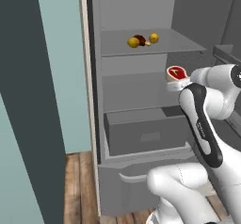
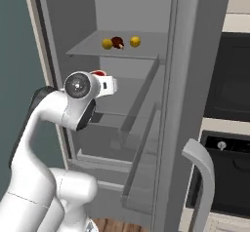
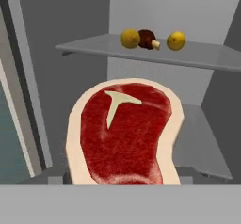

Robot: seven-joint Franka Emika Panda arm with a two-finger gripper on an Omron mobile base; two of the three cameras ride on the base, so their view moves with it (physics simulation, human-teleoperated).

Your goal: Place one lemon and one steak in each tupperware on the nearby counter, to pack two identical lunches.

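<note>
So my two-finger gripper [image 1: 180,79] had the flat red steak with the pale fat rim [image 3: 124,133] clamped inside the open grey fridge [image 1: 141,124]. Up around 12 o'clock, two small yellow lemons [image 3: 130,38] flanked a darker brown-red steak [image 3: 147,39] on the grey shelf [image 3: 207,56].

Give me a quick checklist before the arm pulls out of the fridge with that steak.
1. Steak at the gripper: ok, it fills the hand view right at the hand.
2. Firm grip on it: cannot tell, the fingertips are hidden.
3. Fridge door open: ok.
4. Second, darker steak on the upper shelf: ok, between the two lemons.
5. Both lemons, left and right, on that shelf: ok.
6. Tupperware ready on the counter: cannot tell.
</note>
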